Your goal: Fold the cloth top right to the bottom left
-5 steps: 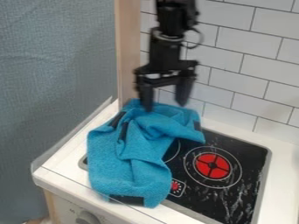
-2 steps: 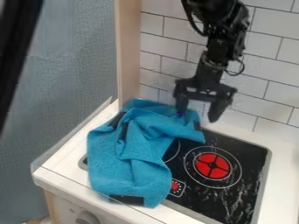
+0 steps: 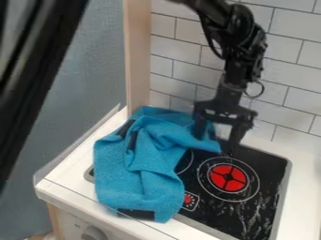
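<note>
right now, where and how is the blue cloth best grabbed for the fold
Probably by its upper right corner, from above, one finger on each side of the edge. That part of the cloth juts out as a flap over the black stovetop, and the open gripper hangs right by it.

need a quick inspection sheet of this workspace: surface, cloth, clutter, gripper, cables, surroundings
surface: black stove top with pale streaks and a red burner, set in a white counter
cloth: blue, bunched, over the stove top's left side and the counter
clutter: long dark shape at left, can't tell what
gripper: open, at the cloth's right corner, contact unclear
cables: thin black loop on the arm
surroundings: white tiled wall, wooden post
</note>
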`<state>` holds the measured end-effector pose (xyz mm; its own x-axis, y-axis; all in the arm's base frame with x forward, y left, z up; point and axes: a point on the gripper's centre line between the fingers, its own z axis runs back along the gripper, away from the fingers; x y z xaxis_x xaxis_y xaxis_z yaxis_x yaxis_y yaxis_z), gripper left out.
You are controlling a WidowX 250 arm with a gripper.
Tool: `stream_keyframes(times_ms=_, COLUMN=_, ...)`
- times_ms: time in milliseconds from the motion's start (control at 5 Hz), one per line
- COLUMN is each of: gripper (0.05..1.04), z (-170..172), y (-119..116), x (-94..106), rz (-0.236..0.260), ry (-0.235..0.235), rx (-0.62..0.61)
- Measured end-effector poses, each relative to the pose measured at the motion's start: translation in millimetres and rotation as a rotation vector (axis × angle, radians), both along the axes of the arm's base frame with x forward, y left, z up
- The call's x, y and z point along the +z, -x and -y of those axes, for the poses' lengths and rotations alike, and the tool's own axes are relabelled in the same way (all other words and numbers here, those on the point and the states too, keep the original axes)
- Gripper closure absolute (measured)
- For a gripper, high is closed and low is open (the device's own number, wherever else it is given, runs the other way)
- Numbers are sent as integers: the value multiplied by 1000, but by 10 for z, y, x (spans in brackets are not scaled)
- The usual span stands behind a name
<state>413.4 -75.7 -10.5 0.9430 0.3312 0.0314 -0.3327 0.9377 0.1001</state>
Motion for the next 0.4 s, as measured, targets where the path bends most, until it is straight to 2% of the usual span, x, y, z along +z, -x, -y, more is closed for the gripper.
stream_keyframes(times_ms=200, gripper=135, z=92, y=-38, x=-51, rz=6, ry=55, rx=-47)
stream_keyframes(times_ms=400, gripper=438, z=106, y=-78, x=-51, rz=30, ry=63, rx=-55)
